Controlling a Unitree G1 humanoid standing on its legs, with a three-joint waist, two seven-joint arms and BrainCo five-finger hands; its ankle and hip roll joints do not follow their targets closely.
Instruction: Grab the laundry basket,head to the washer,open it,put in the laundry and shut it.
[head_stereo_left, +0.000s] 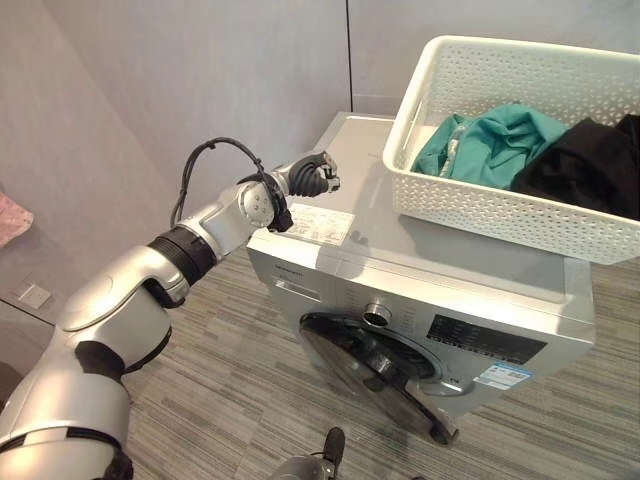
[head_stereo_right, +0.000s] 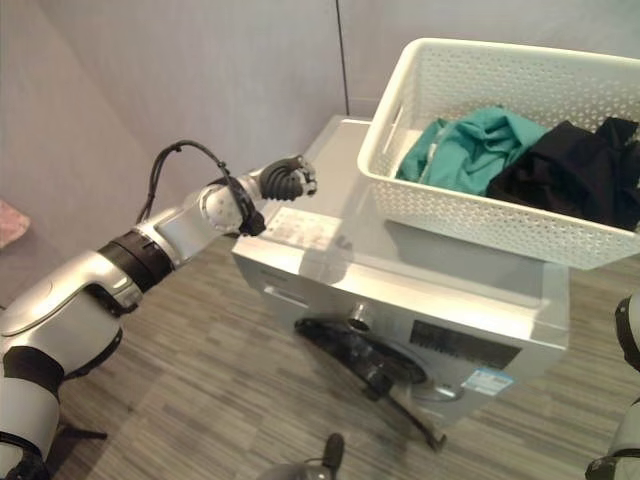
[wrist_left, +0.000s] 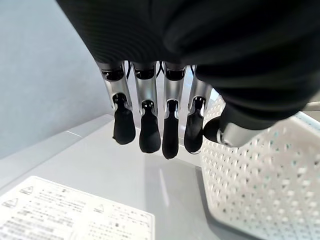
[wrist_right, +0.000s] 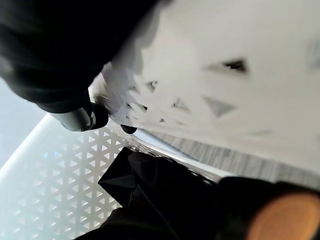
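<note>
White perforated basket (head_stereo_left: 480, 205) on washer (head_stereo_left: 420, 290) top, right side; holds teal cloth (head_stereo_left: 490, 145) left, black cloth (head_stereo_left: 590, 165) right. Left robot hand (head_stereo_left: 312, 178), fingers curled, empty, above washer's left edge. Right robot hand (wrist_right: 80, 117): grip cannot be told.

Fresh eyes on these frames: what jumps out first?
The white basket sitting on top of the washer, holding a teal garment and a black one. Next, the left robot hand, fingers curled on nothing, hovering over the washer's top beside the basket. The round door on the washer's front faces the floor side below.
</note>
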